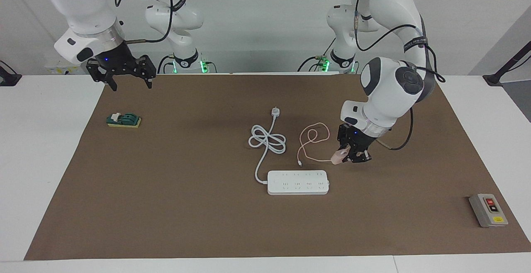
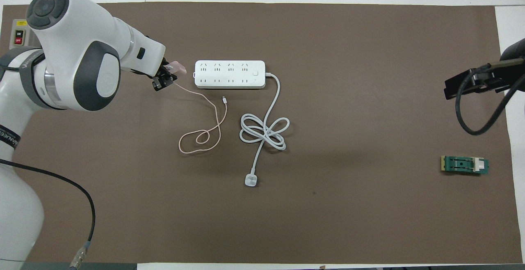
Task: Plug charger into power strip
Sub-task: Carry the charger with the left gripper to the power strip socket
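The charger (image 1: 339, 156), a small pale pink cube, is clamped in the left tool (image 1: 347, 155) and carried well above the counter (image 1: 166, 206), beside the power strip's end toward the left arm and slightly nearer the robots than the strip. That placement reads as staging: the cube is up in the air so it can be carried over a socket and pressed down, and it is not yet over the strip. Its prongs cannot be made out, so whether they point down is unclear. Its thin pink cable (image 2: 205, 126) trails from the cube across the brown mat, loops once on itself, and ends in a small connector (image 2: 223, 99) lying just nearer the robots than the strip; the slack looks enough not to tug on the carry. The power strip (image 1: 298, 182) lies flat, long and white, sockets up in two rows, its thick white cord (image 2: 264, 132) knotted in a loose coil and ending in a white plug (image 2: 250, 180) nearer the robots. The right tool (image 1: 121, 71) waits raised at the right arm's end, fingers apart and empty, over the mat's end toward the right arm. A green block (image 1: 123, 120) sits on the mat near it, and a grey switch box (image 1: 488, 210) lies at the corner farthest from the robots, toward the left arm's end.
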Controlling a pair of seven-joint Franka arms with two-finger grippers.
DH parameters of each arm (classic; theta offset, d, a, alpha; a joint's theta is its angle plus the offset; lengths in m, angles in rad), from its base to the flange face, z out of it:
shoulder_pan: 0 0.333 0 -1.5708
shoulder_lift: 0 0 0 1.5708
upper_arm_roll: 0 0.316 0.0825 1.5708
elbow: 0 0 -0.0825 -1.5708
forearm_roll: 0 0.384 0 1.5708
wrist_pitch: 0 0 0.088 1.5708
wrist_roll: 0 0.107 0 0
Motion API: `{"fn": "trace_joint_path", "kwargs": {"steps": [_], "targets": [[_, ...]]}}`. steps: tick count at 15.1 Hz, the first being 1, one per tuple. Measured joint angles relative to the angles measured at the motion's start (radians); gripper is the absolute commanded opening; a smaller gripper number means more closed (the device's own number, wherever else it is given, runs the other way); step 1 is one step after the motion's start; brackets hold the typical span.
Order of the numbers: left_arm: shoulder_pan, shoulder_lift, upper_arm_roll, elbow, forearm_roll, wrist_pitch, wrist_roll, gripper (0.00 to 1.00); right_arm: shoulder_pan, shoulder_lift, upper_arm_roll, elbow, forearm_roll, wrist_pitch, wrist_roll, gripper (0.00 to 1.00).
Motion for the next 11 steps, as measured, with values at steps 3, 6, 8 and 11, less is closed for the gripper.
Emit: {"fn": "trace_joint_path", "kwargs": {"steps": [3, 6, 8, 11], "targets": [[-0.012, 0.003, -0.002, 0.0, 0.076, 0.056, 0.001, 0.0, 0.0, -0.052, -0.01, -0.079, 0.0, 0.002, 0.0, 1.0], [-0.031, 0.017, -0.003, 0.0, 0.118, 0.07, 0.003, 0.0, -0.013, -0.068, -0.013, -0.128, 0.009, 0.043, 0.0, 1.0], [-0.035, 0.035, -0.004, 0.0, 0.155, 0.09, 0.018, 0.0, -0.023, -0.074, -0.014, -0.155, 0.017, 0.07, 0.0, 1.0], [-0.035, 0.057, -0.004, 0.0, 0.162, 0.134, 0.112, 0.0, -0.034, -0.083, -0.015, -0.168, 0.028, 0.095, 0.0, 1.0]]}}
